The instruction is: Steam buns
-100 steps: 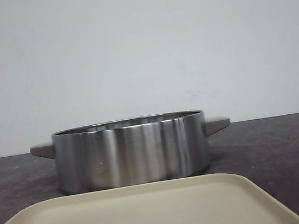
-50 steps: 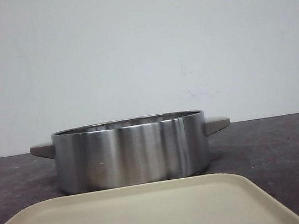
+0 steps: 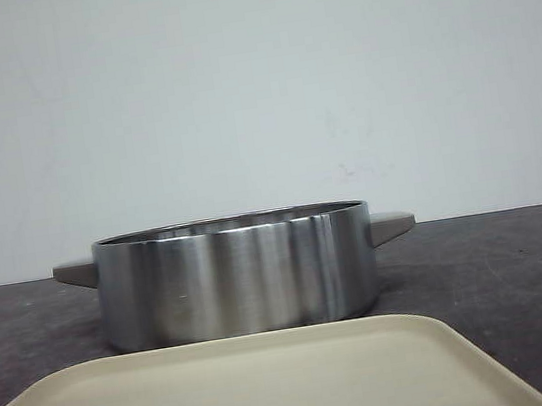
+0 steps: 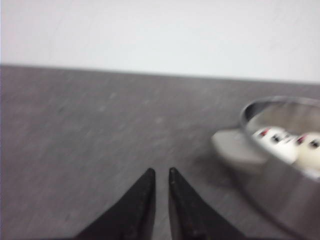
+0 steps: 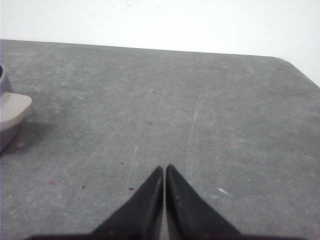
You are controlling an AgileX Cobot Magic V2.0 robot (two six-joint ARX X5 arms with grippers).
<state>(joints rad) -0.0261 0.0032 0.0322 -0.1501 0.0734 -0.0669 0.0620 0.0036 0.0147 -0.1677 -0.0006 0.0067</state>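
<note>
Front view: round brushed-steel pot (image 3: pixel 237 274) behind a bare beige plastic tray (image 3: pixel 247 393). Left wrist view: left hand (image 4: pixel 160 175) nearly pressed together, empty; white panda-faced buns (image 4: pixel 292 145) inside the pot, so loading appears done. Right wrist view: right hand (image 5: pixel 164 171) pressed together over the grey worktop (image 5: pixel 200 110).

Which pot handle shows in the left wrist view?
The pot's left handle, pale grey, beside the buns visible inside. The right handle shows only in the right wrist view.
</note>
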